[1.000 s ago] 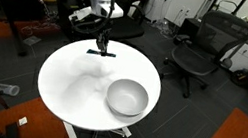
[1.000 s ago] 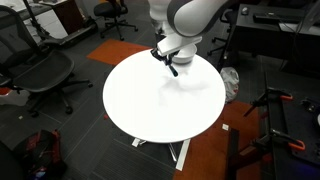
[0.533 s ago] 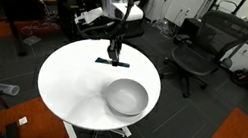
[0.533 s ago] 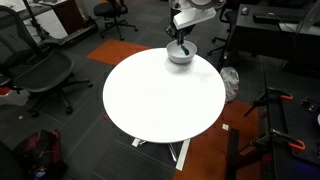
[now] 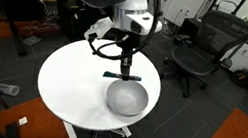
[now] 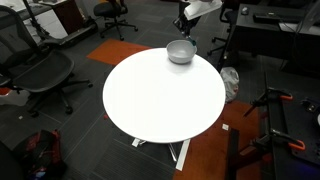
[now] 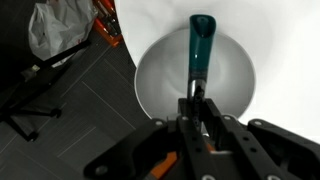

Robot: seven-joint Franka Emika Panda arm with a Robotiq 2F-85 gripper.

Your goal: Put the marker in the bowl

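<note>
In an exterior view, the claw (image 5: 124, 68) hangs over the round white worktop (image 5: 66, 80), pointing down. It is closed on the marker (image 5: 119, 76), which lies level and crosswise under its tips as a thin dark line. The marker is in the air, clear of the worktop, just above the far rim of the bowl (image 5: 126, 99). The light grey bowl stands upright near the worktop's edge. A black office chair (image 5: 205, 42) stands well apart on the dark floor (image 5: 187, 115).

In an exterior view from the opposite side, the bowl (image 6: 180, 52) sits at the far edge of the worktop (image 6: 160, 105). The claw (image 6: 186, 25) is above it at the top of the picture. It is too small and dark here to tell how its jaws stand, but the marker's teal end shows just below it.

In the wrist view, the claw (image 7: 200, 107) comes in from the bottom. Its two fingers (image 7: 186, 110) are drawn close together and pinch the marker around its middle. The marker's teal part reaches straight out from the claw, over the hollow of the bowl (image 7: 160, 85). The worktop (image 7: 285, 50) shows white around the bowl. A pale plastic bag (image 7: 50, 30) lies on the floor (image 7: 70, 110) beside it.
</note>
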